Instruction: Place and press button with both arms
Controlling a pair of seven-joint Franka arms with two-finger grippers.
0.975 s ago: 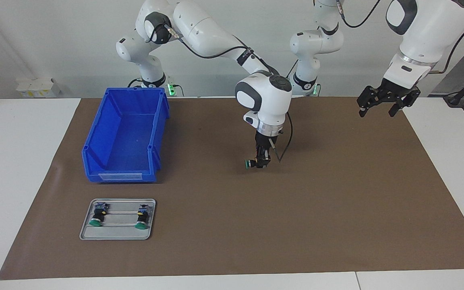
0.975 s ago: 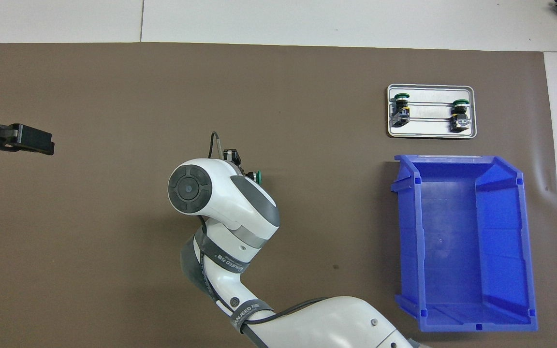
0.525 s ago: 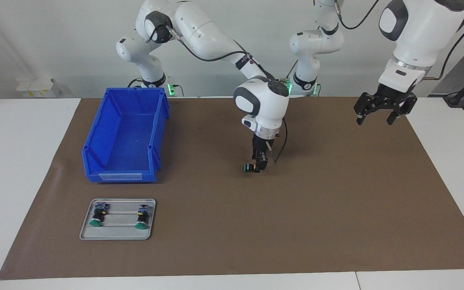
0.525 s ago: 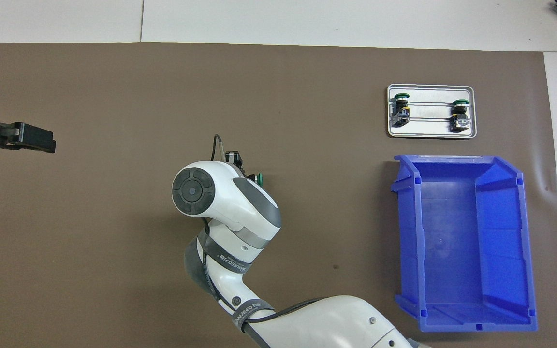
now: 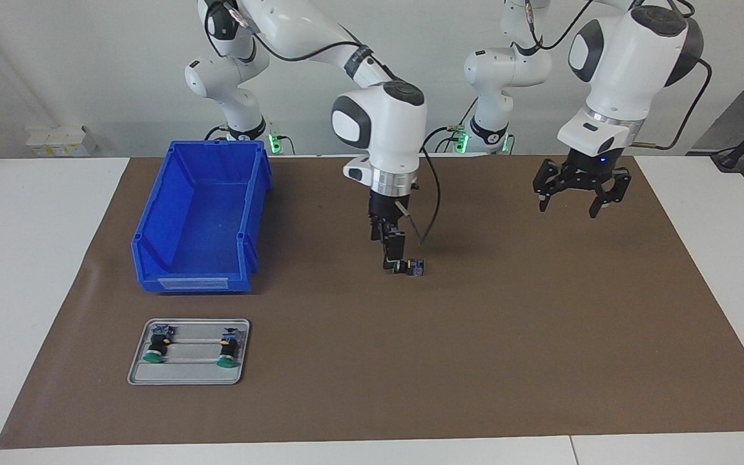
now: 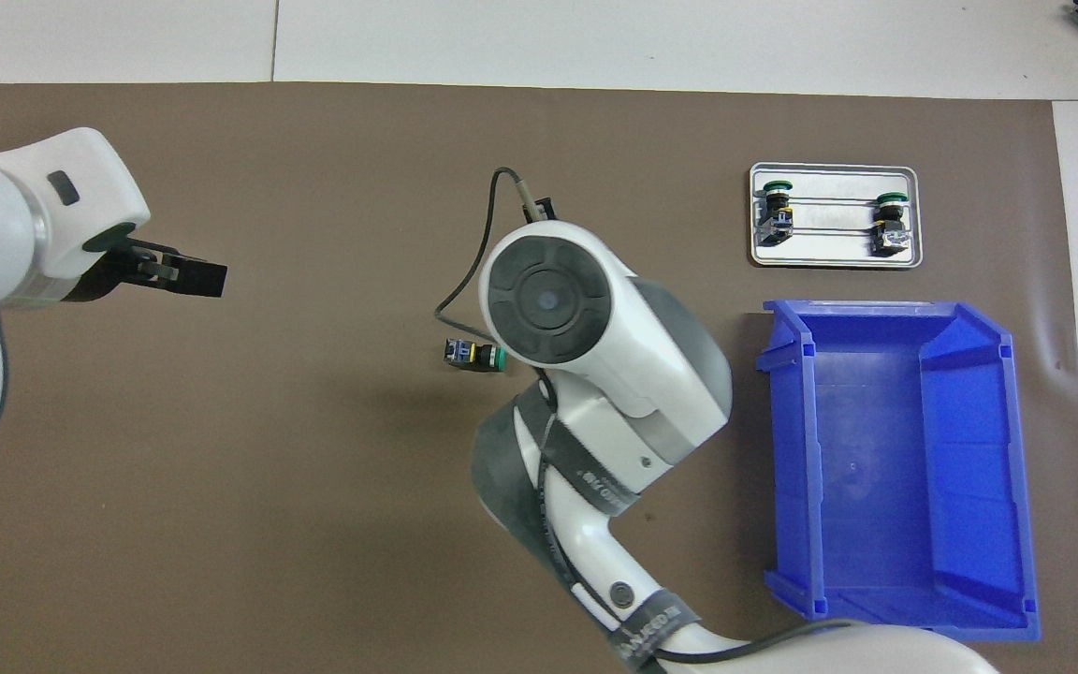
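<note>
Button (image 6: pixel 474 356) lying on its side on the brown mat (image 5: pixel 540 336), near the middle of the table, green cap toward the right arm's end, blue-grey base toward the left arm's end. Right gripper (image 5: pixel 390 257) hanging well above the button's cap end, fingers parted, nothing held; in the overhead view hidden under the arm's own wrist. Right arm reaching in from its base to the mat's middle, cable looping beside the wrist. Left gripper (image 5: pixel 574 200) up in the air over the mat toward the left arm's end, fingers spread wide, empty, well apart from the button. Blue bin (image 5: pixel 152 258) standing on the mat toward the right arm's end, open and bare inside. Grey tray (image 5: pixel 191 378) lying farther from the robots than the bin, just beside it. Two more buttons (image 5: pixel 155 345) (image 5: pixel 228 349) lying in the tray, side by side, caps pointing away from the robots. White table (image 5: pixel 23 258) showing around the mat.
</note>
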